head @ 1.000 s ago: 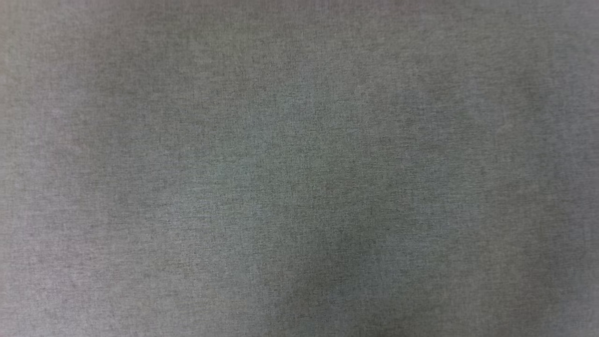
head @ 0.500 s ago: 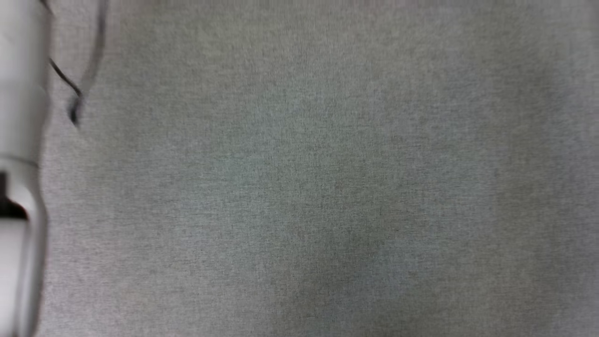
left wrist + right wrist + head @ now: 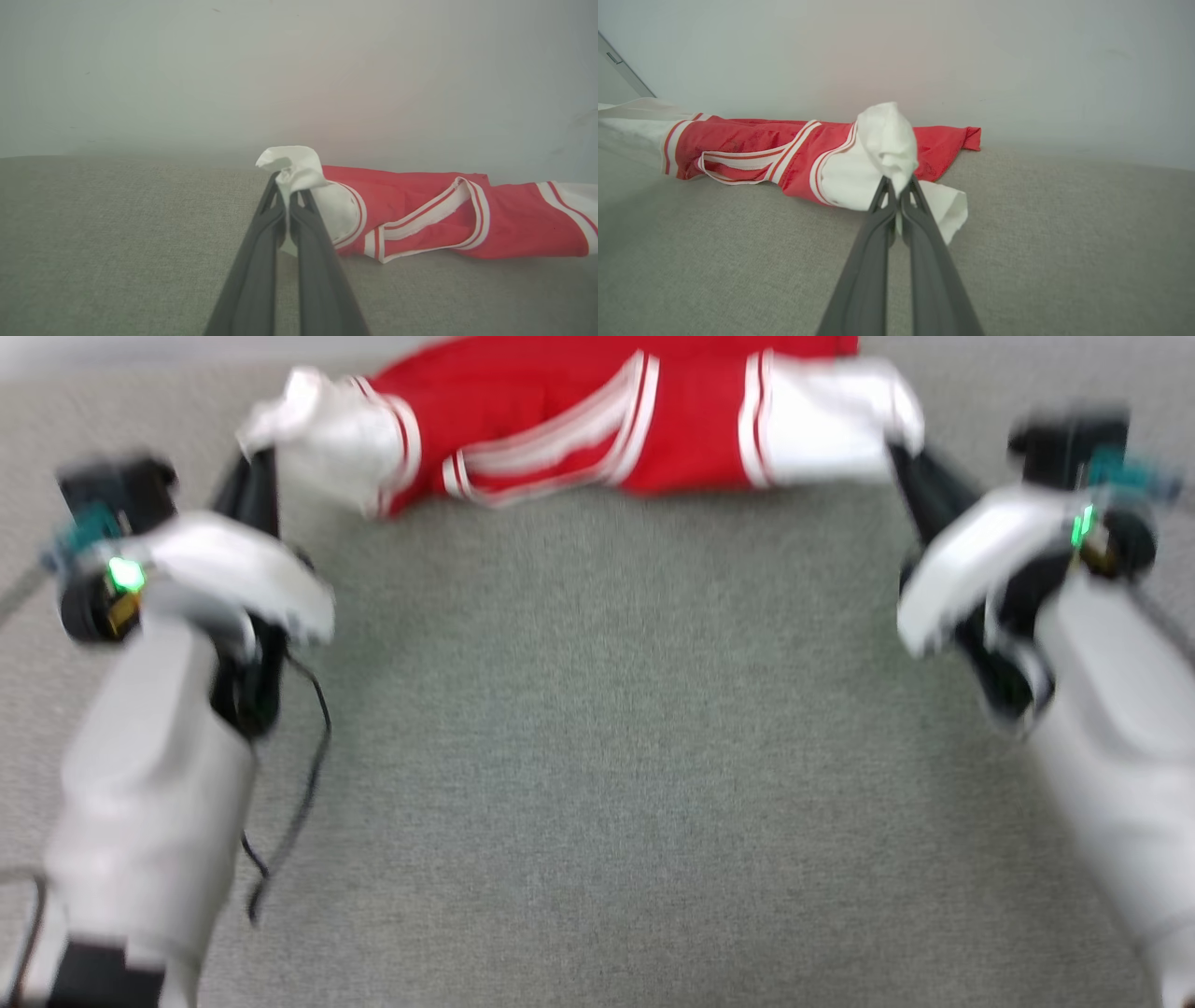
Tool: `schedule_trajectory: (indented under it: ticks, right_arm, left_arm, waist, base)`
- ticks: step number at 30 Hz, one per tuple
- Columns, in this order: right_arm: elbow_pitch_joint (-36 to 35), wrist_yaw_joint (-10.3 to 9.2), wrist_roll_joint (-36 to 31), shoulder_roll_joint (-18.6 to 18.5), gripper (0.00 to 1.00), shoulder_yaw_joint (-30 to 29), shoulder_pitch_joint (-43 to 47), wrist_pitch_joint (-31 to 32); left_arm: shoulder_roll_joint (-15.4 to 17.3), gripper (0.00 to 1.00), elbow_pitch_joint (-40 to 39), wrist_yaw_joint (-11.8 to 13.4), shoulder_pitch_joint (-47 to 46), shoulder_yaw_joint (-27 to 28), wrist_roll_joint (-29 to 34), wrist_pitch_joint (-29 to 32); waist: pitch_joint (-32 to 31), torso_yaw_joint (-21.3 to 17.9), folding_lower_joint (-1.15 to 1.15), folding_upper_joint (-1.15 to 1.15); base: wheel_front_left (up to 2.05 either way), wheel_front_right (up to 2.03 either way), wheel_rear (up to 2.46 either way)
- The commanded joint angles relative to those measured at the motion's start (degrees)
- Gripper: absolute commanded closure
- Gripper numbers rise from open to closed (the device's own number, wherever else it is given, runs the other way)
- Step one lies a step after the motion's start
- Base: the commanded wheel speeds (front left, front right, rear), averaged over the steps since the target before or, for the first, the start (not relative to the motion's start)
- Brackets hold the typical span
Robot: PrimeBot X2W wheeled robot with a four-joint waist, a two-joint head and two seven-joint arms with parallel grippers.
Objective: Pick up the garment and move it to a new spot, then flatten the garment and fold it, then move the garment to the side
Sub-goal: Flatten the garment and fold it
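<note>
- The garment [image 3: 579, 401], red with white short sleeves and red-and-white striped trim, hangs bunched in a long strip over the grey cloth surface [image 3: 597, 756], right at the foot of the pale wall [image 3: 299, 70].
- Its body runs along the wall. A loop of striped trim [image 3: 432, 205] hangs on the side away from the wall.
- No letters or number can be made out on the side that shows.
- The left gripper [image 3: 286, 198] has its 2 dark fingers pinched together on the white left-hand sleeve [image 3: 299, 170], a short way out from the wall. A crumpled tuft of sleeve stands up above the fingertips.
- The right gripper [image 3: 896, 189] is clamped in the same way on the other white sleeve [image 3: 887, 135], also just out from the wall. A loose white flap [image 3: 948, 210] hangs beside its fingers.
- In the head view both pale forearms reach toward the wall, 1 at each end of the garment, each with a green light [image 3: 124, 574] on the wrist. That view is blurred.
- A thin black cable [image 3: 308, 756] hangs by the left forearm, further from the wall than the garment.
- The red cloth between the 2 sleeves hangs from the grippers, wrinkled and not pulled taut.
</note>
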Motion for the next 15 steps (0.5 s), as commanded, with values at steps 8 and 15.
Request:
schedule_trajectory:
  ticks: [8, 15]
  right_arm:
    - [-7.2, -0.03, 1.4, -2.8, 1.00, -2.3, 17.8, -0.5]
    - [-15.3, -0.02, -1.4, -2.4, 1.00, -8.9, 34.0, 1.3]
  left_arm:
    - [2.0, 1.00, -15.2, 5.6, 20.8, 3.4, -0.4, 0.0]
    - [4.5, 1.00, -30.6, 12.9, 40.3, 5.2, -2.7, 4.2]
  waist:
    - [-9.2, 0.0, 0.00, 0.00]
    - [-14.2, -0.6, 0.00, 0.00]
  base:
    - [0.00, 0.00, 0.00]
    - [0.00, 0.00, 0.00]
